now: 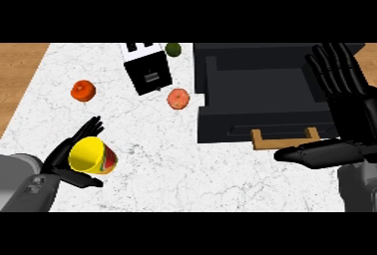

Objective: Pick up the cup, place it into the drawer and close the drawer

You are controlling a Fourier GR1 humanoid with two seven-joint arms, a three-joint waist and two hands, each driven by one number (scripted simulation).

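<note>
Head view: left hand (68,162) is open around the yellow cup with red-green side (93,156) over the white marble desk (147,164); right hand (346,104), fingers straight, rests beside the open black drawer (258,94). No readable writing.

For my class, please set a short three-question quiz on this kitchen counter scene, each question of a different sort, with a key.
1. True or false: the yellow cup already lies inside the open dark drawer.
2. Which hand is at the cup? A) left hand B) right hand
3. Fill in: the drawer's light wooden handle faces the ____ hand.

Key: 1. false, the cup is over the white marble counter, fingers open beside it. 2. A. 3. right.
</note>
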